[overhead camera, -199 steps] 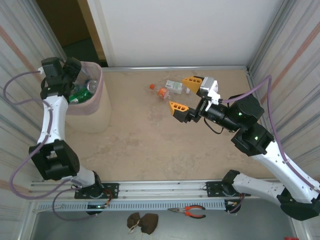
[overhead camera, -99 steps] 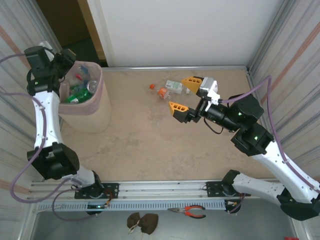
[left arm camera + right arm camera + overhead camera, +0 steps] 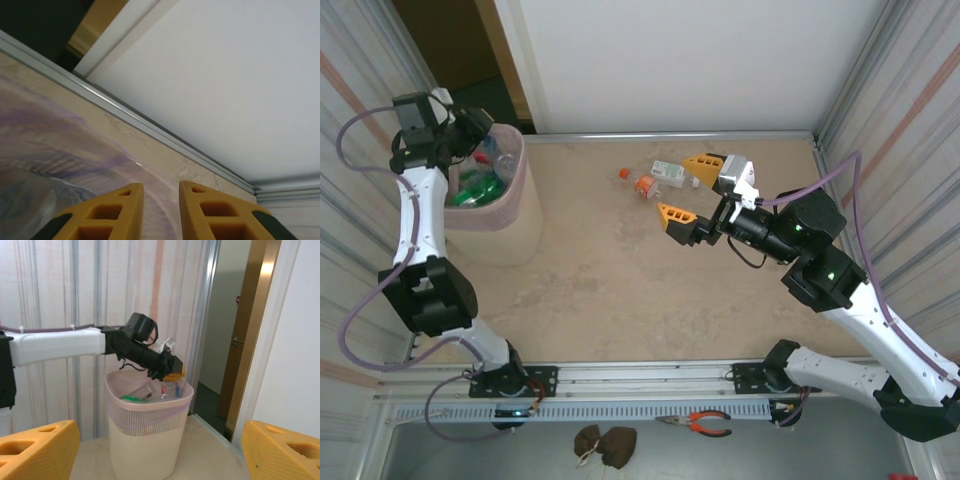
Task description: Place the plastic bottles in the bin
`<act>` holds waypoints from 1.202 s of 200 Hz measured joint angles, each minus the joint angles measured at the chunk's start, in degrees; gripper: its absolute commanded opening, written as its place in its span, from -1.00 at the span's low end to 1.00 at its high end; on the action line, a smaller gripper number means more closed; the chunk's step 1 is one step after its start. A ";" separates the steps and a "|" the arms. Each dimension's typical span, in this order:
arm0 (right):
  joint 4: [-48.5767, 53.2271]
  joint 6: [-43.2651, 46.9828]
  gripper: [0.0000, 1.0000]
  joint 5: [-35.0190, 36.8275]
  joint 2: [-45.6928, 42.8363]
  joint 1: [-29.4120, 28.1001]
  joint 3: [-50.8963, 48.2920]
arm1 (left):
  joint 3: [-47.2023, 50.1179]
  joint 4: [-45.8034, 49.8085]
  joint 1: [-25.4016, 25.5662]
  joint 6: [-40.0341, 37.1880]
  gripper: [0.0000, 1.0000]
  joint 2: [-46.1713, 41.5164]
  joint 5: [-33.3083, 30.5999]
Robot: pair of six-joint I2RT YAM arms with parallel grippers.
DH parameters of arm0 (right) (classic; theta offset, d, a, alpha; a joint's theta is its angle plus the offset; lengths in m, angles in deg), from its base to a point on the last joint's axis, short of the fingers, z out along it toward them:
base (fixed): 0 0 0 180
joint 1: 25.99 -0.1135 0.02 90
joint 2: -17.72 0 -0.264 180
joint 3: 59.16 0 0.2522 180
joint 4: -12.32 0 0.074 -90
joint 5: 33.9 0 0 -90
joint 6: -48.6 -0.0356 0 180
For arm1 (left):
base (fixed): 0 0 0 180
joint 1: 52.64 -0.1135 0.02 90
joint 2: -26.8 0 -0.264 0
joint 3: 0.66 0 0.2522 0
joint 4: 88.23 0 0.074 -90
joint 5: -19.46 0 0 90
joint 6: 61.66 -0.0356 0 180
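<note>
A: Tool state?

B: Left gripper (image 3: 173, 373) hangs over the rim of the bin (image 3: 515, 240). Its fingers are partly open, with nothing between them. Right gripper (image 3: 688, 190) is at mid-table, jaws wide apart and empty.

A: Bottles?

B: Several are inside the bin, green bottle (image 3: 472, 192) uppermost, and the heap sits close to the rim. Loose bottles (image 3: 665, 171) lie on the table just beyond the right gripper, close together. I cannot tell whether they touch.

A: Risks from here?

B: My judgement only. The loose ones are round and lie side by side, so jaws closing on one may nudge its neighbour and set it rolling toward the far wall. The carry to the bin crosses the table, and the left arm sits over the opening, so the arms could meet there. With the heap this high, a dropped bottle may bounce out.

A: Surface, room?

B: Table top (image 3: 600, 290) is smooth, beige and marbled, with a metal strip at the far edge. White panel behind, striped walls either side, dark doorway behind the bin. Pliers (image 3: 695, 423) on the near ledge
</note>
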State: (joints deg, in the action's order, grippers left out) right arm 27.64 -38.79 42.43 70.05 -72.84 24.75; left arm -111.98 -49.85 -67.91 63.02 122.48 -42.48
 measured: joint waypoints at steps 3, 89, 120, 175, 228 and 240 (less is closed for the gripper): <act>0.00 0.00 0.66 0.00 0.00 0.00 0.00 | 0.00 0.04 -0.22 0.00 -0.51 0.28 -0.02; 0.00 0.00 0.66 -0.02 0.28 0.11 -0.15 | 4.15 -3.48 -4.28 -1.53 -0.51 1.14 -1.73; 0.02 -0.02 0.66 -0.02 0.55 0.11 -0.15 | 5.86 -3.74 -5.42 -1.66 -0.48 -0.09 -0.81; 0.02 -0.46 0.66 0.02 0.55 0.11 -0.15 | 8.07 -3.80 -6.86 -0.81 -0.37 -2.67 3.63; 2.08 -4.11 0.61 1.05 3.34 4.52 0.24 | 8.98 -2.32 -6.86 0.24 -0.13 -7.56 7.74; 2.86 -5.81 0.60 1.29 4.63 6.49 0.24 | 9.57 -2.12 -6.86 0.24 -0.12 -9.33 8.26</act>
State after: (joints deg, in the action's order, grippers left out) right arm 30.51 -44.61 43.72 74.69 -66.35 24.99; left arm -102.40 -51.97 -74.77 63.26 113.15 -34.22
